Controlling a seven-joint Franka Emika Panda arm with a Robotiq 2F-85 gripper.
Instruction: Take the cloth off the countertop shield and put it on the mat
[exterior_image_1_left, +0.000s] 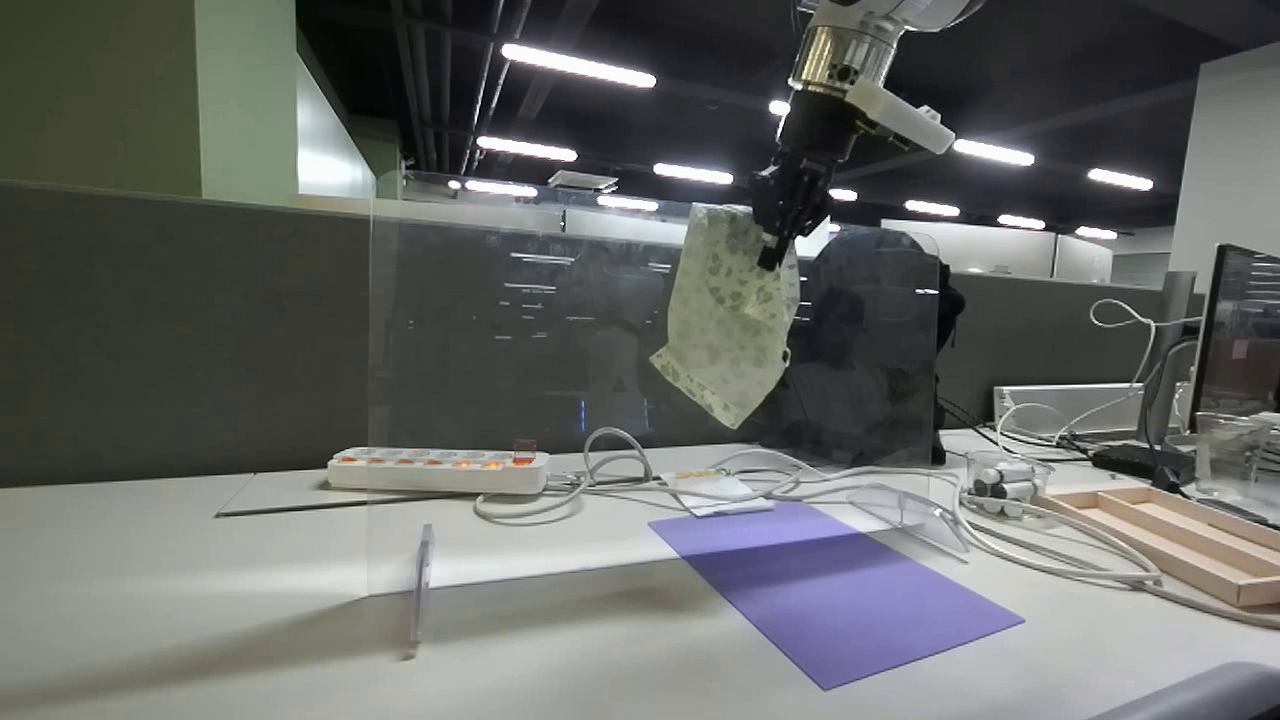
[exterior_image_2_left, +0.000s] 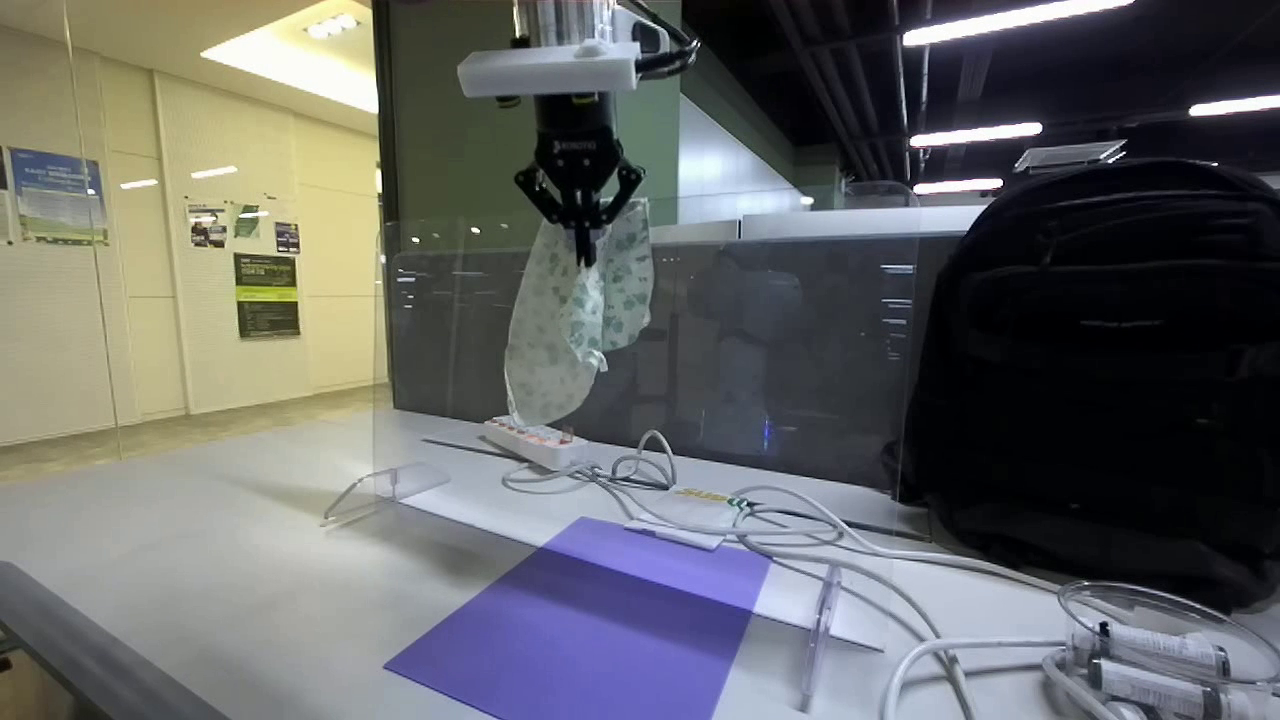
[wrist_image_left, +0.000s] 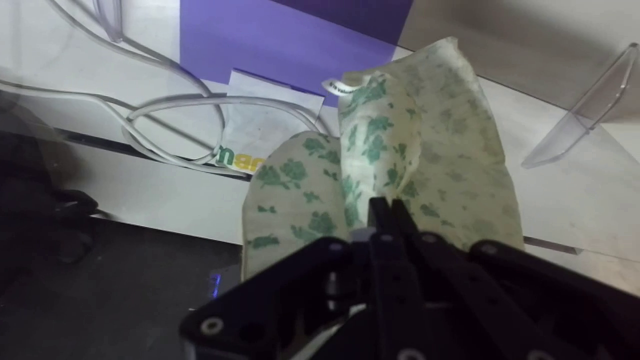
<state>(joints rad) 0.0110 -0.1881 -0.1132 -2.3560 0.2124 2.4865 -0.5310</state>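
Cloth (exterior_image_2_left: 550, 350) hangs pinched in the closed tool (exterior_image_2_left: 586, 252); whether it touches the countertop shield (exterior_image_2_left: 800, 420), I can't quite tell. In an exterior view, the mat (exterior_image_2_left: 595, 630) lies at its six o'clock.

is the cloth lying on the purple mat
No, in an exterior view the cloth hangs in midair from the gripper, apart from the purple mat.
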